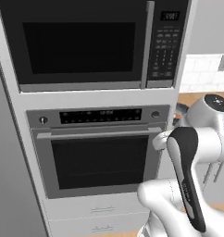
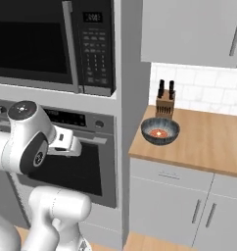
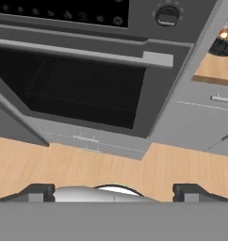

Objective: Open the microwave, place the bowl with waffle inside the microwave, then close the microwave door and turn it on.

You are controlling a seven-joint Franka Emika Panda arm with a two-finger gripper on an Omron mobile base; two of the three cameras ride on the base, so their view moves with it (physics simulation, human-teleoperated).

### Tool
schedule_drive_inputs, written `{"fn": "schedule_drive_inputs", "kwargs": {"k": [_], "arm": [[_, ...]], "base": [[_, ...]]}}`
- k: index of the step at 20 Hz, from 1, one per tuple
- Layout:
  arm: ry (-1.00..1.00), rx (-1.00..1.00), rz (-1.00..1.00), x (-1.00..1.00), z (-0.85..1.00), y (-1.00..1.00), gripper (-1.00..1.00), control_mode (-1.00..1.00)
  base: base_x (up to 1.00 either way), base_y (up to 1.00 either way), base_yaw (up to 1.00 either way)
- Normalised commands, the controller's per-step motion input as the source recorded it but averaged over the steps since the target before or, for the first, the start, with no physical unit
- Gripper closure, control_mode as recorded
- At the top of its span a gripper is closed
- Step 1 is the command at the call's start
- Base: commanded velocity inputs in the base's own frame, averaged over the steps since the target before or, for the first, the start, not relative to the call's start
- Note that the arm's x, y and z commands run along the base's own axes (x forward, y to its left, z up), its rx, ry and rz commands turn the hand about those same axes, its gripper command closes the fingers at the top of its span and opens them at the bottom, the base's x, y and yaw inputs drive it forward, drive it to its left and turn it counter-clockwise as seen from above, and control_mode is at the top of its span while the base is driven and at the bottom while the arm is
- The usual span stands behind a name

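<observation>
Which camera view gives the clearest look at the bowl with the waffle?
The right base view: the bowl sits whole on the wooden counter beside the knife block, with the orange waffle visible inside. The hand view catches a cropped sliver of the bowl at its upper right edge.

Open pincer (image 3: pixel 114 193) faces oven door (image 3: pixel 83 89) — bowl (image 3: pixel 224 42) beyond.

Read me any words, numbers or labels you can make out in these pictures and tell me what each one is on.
No text can be read.
Microwave digital display: pale digits, too blurred to read.
Microwave keypad: small light key markings, too small to read.
Wall oven control strip: a row of pale marks, blurred.
Oven knob: no readable mark.
Bowl, knife block and counter: no lettering visible.
</observation>
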Motion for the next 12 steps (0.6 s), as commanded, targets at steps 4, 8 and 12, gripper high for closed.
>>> {"fn": "schedule_drive_inputs", "kwargs": {"k": [4,8,12], "arm": [[0.0,0.0,0.0,0.0,0.0,0.0,-1.0,1.0],[0.0,0.0,0.0,0.0,0.0,0.0,-1.0,1.0],[-0.05,0.0,0.02,0.0,0.01,-0.02,-1.0,-1.0]], "base": [[0.0,-0.44,0.18],[0.0,-0.44,0.21],[0.0,-0.22,0.12]]}}
